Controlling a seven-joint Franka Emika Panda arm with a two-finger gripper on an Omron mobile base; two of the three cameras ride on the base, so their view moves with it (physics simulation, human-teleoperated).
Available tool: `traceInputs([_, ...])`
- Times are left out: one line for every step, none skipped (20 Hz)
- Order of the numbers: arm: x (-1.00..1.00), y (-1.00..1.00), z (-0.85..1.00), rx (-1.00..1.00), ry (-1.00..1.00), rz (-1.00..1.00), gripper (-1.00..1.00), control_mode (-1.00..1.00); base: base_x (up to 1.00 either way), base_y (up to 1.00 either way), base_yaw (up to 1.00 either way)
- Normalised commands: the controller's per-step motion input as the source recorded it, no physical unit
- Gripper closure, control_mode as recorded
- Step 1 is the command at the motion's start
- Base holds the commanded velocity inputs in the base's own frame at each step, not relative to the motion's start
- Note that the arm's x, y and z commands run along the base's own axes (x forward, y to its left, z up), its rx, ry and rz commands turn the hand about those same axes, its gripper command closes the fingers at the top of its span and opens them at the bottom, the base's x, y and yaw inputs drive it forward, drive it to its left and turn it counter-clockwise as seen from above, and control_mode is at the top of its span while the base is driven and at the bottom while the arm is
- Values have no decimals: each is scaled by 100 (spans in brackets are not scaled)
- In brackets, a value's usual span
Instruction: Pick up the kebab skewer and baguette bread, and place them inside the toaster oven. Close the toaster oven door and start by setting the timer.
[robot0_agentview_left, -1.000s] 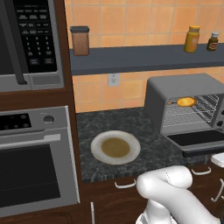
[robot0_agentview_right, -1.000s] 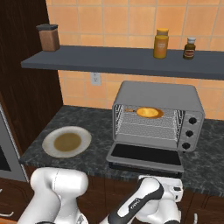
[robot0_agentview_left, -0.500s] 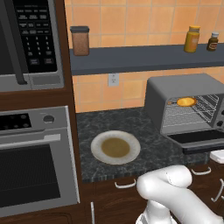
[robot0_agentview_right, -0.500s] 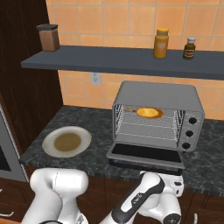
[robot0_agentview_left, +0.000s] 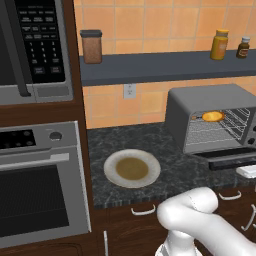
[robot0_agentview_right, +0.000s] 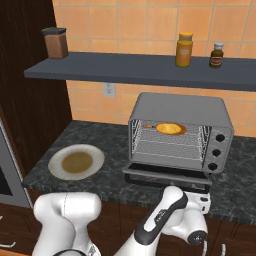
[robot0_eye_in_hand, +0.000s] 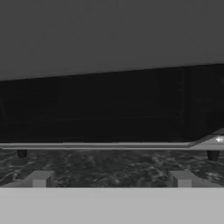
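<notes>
The grey toaster oven (robot0_agentview_right: 180, 107) (robot0_agentview_left: 199, 100) stands at the right of the counter. Its door (robot0_agentview_right: 165, 173) (robot0_agentview_left: 231, 159) is tilted part way up. The golden baguette bread (robot0_agentview_right: 171, 129) (robot0_agentview_left: 213, 116) lies on the upper rack. A thin stick, apparently the kebab skewer (robot0_agentview_right: 148, 125), pokes out to its left. My gripper (robot0_eye_in_hand: 110, 179) is open and holds nothing. It sits low in front of the door and looks at the door's dark underside (robot0_eye_in_hand: 109, 109). My white hand (robot0_agentview_right: 200, 201) (robot0_agentview_left: 247, 171) is just under the door's front edge.
An empty round plate (robot0_agentview_right: 57, 160) (robot0_agentview_left: 112, 165) lies left of the toaster oven. The shelf (robot0_agentview_right: 140, 70) above carries a brown canister (robot0_agentview_right: 56, 43) and two jars (robot0_agentview_right: 184, 50). A built-in oven (robot0_agentview_left: 40, 190) and microwave (robot0_agentview_left: 35, 45) fill the left wall.
My hand has risen slightly towards the door's front edge. The door has swung up part way; the bread and plate have not moved.
</notes>
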Motion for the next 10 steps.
traceInputs([31,1,20,0,0,0,-100,-100,0,0,0])
traceInputs([31,1,19,0,0,0,-100,-100,0,0,0])
traceInputs([31,1,21,0,0,0,-100,-100,0,0,0])
traceInputs([30,1,19,0,0,0,-100,-100,0,0,0])
traceInputs([31,1,19,0,0,0,-100,-100,0,0,0])
traceInputs([30,1,18,0,0,0,-100,-100,0,0,0])
traceInputs([28,1,18,0,0,0,-100,-100,0,0,0])
traceInputs([26,0,17,0,0,0,-100,-100,0,0,0])
traceInputs([26,1,16,0,0,0,-100,-100,0,0,0])
traceInputs([27,1,16,0,0,0,-100,-100,0,0,0])
